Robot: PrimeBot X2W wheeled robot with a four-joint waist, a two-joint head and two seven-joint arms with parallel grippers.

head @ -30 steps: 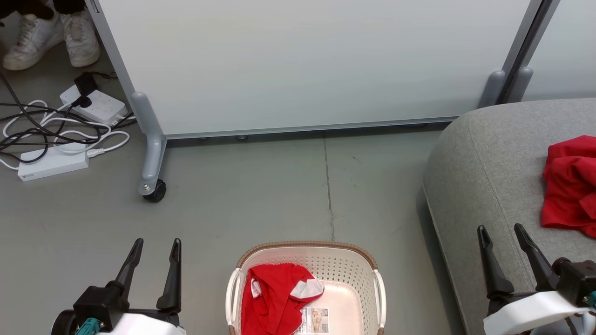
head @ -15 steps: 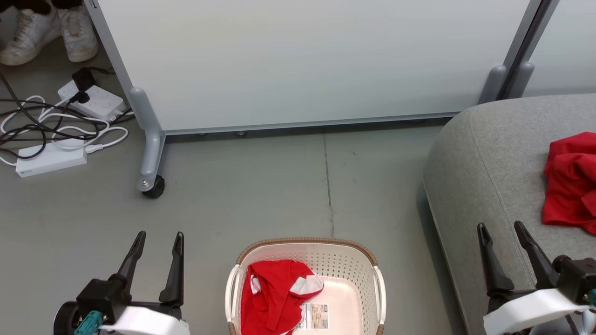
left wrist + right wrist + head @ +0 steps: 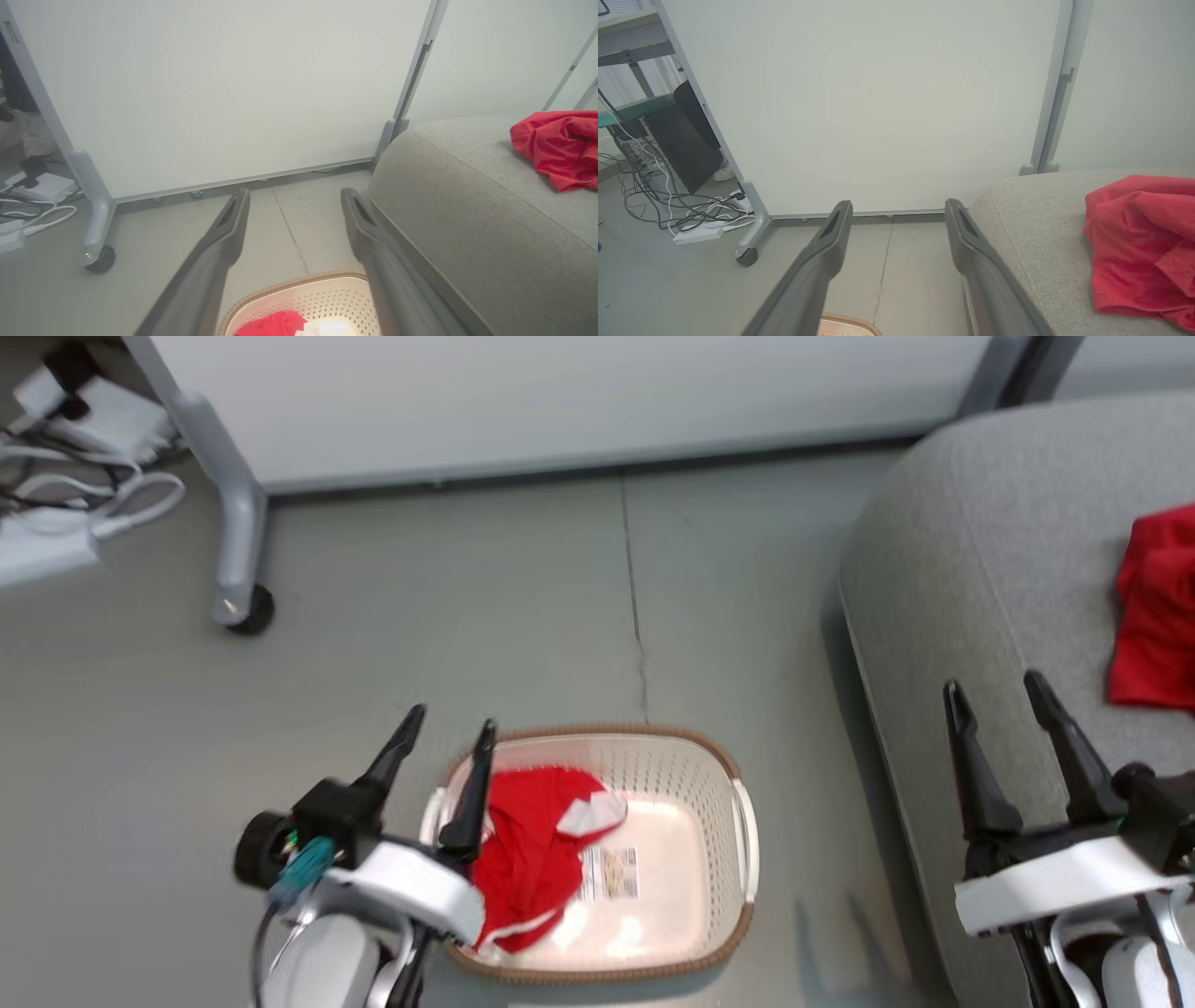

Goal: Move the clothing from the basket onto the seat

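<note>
Clothing (image 3: 527,845) lies in basket (image 3: 693,773) beside left pincer (image 3: 453,717).

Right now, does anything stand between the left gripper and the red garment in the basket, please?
Nothing visible: the open left gripper hovers at the left rim of the basket; the red garment lies uncovered inside.

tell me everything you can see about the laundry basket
The basket is cream-white plastic, a rounded rectangle with perforated walls, a brown woven-look rim and white side handles. It stands upright on the grey floor, left of the seat and apart from it. A crumpled red garment with white trim lies in its left half; a label sticker shows on its bare bottom. The open left claw hangs over its left rim, seemingly not touching.
</note>
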